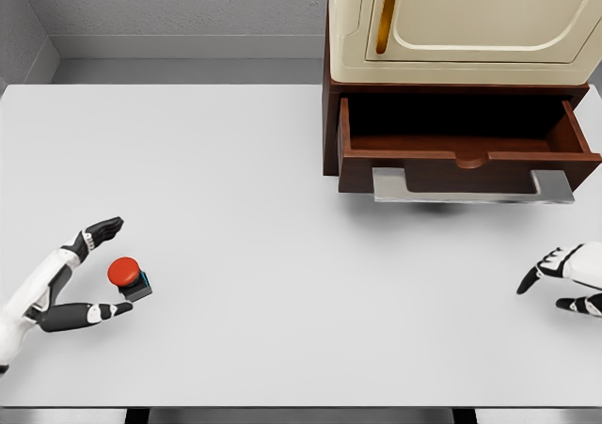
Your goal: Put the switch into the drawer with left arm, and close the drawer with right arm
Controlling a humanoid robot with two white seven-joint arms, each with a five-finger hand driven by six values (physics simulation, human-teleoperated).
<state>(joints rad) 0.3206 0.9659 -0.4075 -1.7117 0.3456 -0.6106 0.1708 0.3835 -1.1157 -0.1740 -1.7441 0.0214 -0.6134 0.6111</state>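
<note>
Head view shows my left hand low on the white table, fingers spread either side of the red-buttoned switch, not clamped. Bare tabletop separates it from the open wooden drawer under the cream cabinet. My right hand rests relaxed, holding nothing.

We see a white table; at its far right stands a cream appliance, grey wall behind the table.
</note>
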